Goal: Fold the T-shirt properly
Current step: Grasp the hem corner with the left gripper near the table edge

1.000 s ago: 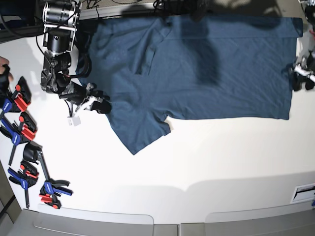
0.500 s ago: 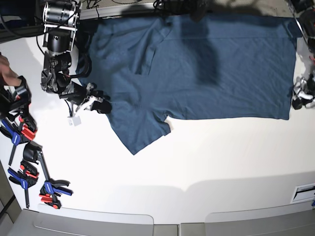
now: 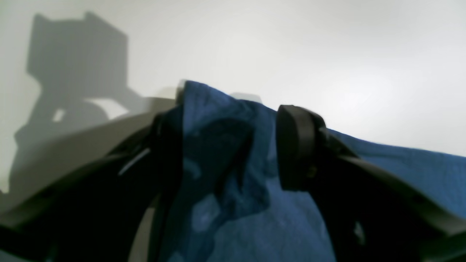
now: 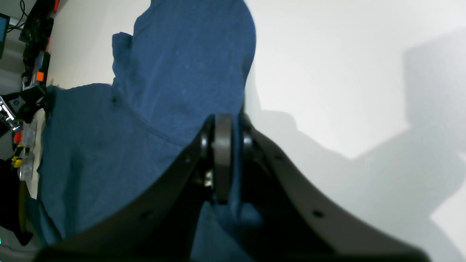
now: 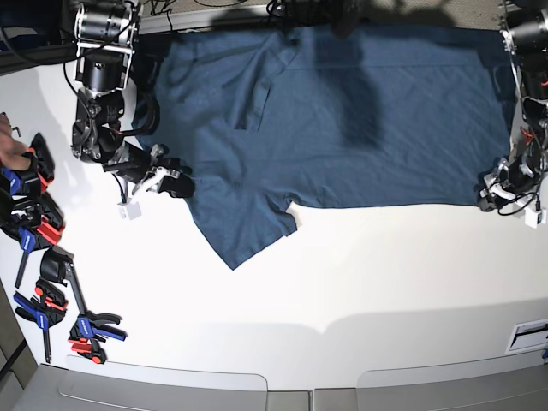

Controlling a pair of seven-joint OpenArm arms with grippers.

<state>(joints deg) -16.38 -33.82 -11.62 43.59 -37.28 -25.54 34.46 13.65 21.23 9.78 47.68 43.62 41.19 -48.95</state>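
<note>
A dark navy T-shirt (image 5: 342, 111) lies spread flat across the far half of a white tabletop (image 5: 360, 282), one sleeve pointing toward the near edge. The right gripper (image 5: 175, 184) sits at the shirt's shoulder edge, its jaws pressed together, pinching a fold of the blue cloth between them. The left gripper (image 5: 497, 193) sits at the shirt's bottom hem corner, its jaws spread wide with bunched fabric lying between them. Several blue and red clamps (image 5: 43, 282) lie well apart from the shirt.
</note>
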